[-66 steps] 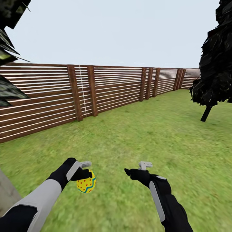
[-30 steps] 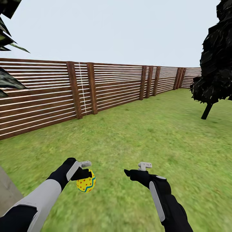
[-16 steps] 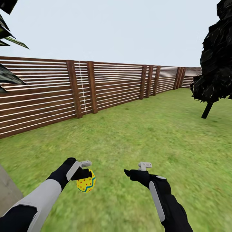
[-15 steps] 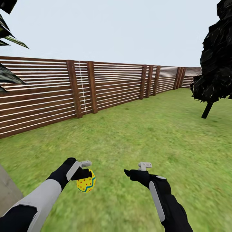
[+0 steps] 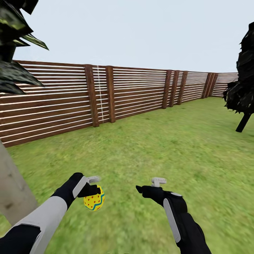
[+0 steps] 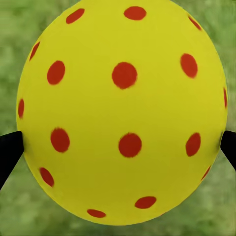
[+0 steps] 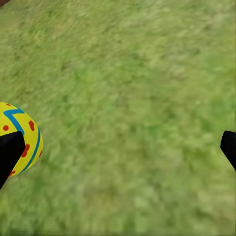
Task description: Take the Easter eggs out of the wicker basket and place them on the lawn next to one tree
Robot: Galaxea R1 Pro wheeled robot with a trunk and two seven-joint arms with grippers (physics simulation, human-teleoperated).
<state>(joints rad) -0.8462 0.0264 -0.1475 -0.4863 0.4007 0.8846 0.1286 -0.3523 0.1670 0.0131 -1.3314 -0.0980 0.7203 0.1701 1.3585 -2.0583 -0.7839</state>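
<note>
The left gripper [image 5: 92, 190] has its jaws clamped on a yellow Easter egg [image 5: 94, 199] with red dots and a blue zigzag, low left of centre above the lawn [image 5: 169, 148]. The right gripper [image 5: 150, 187] has its jaws apart, holding nothing. The tree [image 5: 12, 183] trunk stands at the left edge.

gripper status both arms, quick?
Left gripper: closed on the yellow egg with red dots, held above the lawn.
Right gripper: open, fingers spread wide, nothing between them.
</note>
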